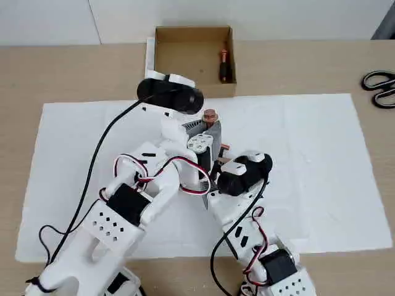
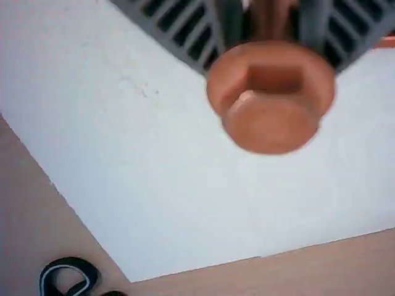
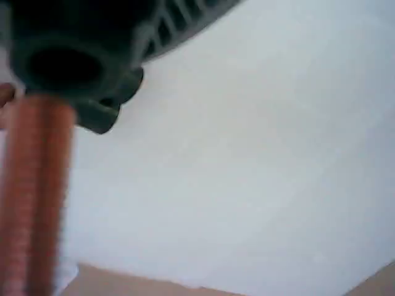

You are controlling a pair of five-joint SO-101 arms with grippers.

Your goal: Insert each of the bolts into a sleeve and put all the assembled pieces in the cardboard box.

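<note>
My left gripper [image 1: 208,131] is shut on an orange bolt [image 1: 210,115] above the middle of the white sheet. In the left wrist view the bolt's round head [image 2: 271,105] sits between the grey ribbed fingers [image 2: 176,24]. My right gripper [image 1: 217,161] is right beside the left one, shut on a dark sleeve [image 3: 68,61]. The bolt's threaded shaft [image 3: 37,197] is not yet lined up with the sleeve's hole. The cardboard box [image 1: 162,58] stands at the table's far edge, with one black-and-orange assembled piece [image 1: 226,65] lying inside.
A white paper sheet [image 1: 308,172] covers most of the wooden table [image 1: 62,74]. Black scissors [image 1: 379,86] lie at the far right edge and also appear as scissors [image 2: 68,277] in the left wrist view. Arm cables [image 1: 92,166] trail over the sheet's left side.
</note>
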